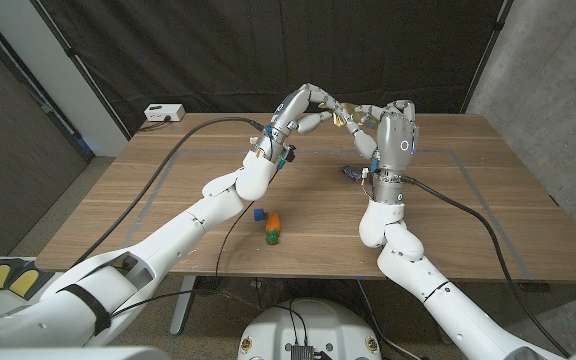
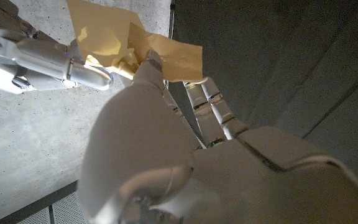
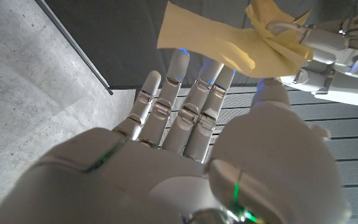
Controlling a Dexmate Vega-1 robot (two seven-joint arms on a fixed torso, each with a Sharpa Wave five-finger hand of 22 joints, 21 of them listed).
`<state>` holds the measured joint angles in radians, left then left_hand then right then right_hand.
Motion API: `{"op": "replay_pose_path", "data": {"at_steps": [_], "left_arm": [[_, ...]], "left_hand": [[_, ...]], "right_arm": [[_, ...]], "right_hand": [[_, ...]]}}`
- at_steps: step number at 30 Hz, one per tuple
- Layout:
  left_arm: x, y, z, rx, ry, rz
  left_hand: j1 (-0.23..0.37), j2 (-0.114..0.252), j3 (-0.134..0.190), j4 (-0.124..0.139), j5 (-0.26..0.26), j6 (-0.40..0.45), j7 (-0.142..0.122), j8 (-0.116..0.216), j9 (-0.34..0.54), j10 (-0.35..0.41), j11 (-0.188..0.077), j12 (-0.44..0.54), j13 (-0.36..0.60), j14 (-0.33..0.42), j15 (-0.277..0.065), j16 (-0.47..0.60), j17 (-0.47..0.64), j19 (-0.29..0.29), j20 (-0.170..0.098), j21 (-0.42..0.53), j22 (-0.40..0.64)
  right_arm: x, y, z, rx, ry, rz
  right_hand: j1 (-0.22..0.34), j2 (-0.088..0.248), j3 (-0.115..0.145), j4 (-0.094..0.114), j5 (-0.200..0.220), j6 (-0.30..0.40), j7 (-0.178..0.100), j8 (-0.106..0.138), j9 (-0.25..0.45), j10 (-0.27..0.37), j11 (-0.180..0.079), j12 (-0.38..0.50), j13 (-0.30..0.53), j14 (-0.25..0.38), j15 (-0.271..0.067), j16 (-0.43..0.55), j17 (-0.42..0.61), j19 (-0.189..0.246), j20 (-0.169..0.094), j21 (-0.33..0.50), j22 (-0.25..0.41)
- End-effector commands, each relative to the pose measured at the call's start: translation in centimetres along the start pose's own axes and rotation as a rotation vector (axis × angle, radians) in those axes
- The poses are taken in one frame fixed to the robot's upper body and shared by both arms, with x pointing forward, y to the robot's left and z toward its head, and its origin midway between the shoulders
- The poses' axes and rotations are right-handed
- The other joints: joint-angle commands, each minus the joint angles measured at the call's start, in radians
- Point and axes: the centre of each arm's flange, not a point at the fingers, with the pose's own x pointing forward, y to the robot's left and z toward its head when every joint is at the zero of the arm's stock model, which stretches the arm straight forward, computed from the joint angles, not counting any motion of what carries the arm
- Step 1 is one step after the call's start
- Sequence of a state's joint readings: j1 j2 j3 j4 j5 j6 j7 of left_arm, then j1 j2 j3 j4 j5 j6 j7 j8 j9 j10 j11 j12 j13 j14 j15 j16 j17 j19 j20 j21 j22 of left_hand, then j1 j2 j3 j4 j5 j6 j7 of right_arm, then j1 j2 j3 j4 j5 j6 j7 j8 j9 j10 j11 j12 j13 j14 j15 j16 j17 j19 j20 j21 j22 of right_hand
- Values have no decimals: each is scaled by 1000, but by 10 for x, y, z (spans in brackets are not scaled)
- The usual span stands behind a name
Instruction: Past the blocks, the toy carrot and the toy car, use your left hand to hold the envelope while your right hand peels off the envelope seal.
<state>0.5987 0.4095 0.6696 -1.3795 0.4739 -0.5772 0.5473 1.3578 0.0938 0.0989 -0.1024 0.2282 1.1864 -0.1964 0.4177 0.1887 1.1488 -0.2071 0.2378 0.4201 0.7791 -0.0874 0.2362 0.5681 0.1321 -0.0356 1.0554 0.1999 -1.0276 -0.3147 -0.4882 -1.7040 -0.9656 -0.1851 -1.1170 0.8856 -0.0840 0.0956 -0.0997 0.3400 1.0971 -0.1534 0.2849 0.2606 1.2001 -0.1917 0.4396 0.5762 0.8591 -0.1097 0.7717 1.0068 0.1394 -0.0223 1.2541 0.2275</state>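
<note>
From the head view, your left hand (image 1: 303, 108) and right hand (image 1: 393, 125) meet above the table (image 1: 488, 190), the envelope (image 1: 340, 118) between them. In the left wrist view, the thin, crumpling paper (image 2: 166, 53) is gripped at the fingertips. In the right wrist view, your thumb (image 3: 272, 99) is near its edge; it looks flimsy, so hold beside the seal.

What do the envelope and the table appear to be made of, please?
The envelope looks like thin matte yellowish paper: it creases and crumples between the left robot hand and right robot hand. The table appears to be wood or wood veneer, with visible grain and a satin finish.
</note>
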Motion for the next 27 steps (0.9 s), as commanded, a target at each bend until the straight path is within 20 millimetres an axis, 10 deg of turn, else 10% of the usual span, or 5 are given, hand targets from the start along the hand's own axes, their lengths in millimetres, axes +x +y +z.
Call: {"op": "replay_pose_path", "data": {"at_steps": [1,27], "left_arm": [[-2,3,2,-5,-15,3],[-4,7,0,-10,-17,29]], "left_hand": [[4,6,-7,-3,-4,11,0,-3,2,18,9,-3,3,10,-155,-5,2,-1,-29,4,-1],[6,10,-15,-2,-8,11,1,-12,2,21,8,-9,8,14,-155,-11,10,-3,-30,11,-2]], "right_arm": [[-2,-1,-4,-31,38,-8],[-9,-5,-5,-4,-32,-70]], "right_hand": [[45,13,10,-19,18,5,0,7,12,13,-1,12,22,22,-116,16,10,25,-6,20,1],[193,122,128,-56,-66,157,45,55,8,143,25,64,74,114,-117,52,38,34,-61,128,12]]}}
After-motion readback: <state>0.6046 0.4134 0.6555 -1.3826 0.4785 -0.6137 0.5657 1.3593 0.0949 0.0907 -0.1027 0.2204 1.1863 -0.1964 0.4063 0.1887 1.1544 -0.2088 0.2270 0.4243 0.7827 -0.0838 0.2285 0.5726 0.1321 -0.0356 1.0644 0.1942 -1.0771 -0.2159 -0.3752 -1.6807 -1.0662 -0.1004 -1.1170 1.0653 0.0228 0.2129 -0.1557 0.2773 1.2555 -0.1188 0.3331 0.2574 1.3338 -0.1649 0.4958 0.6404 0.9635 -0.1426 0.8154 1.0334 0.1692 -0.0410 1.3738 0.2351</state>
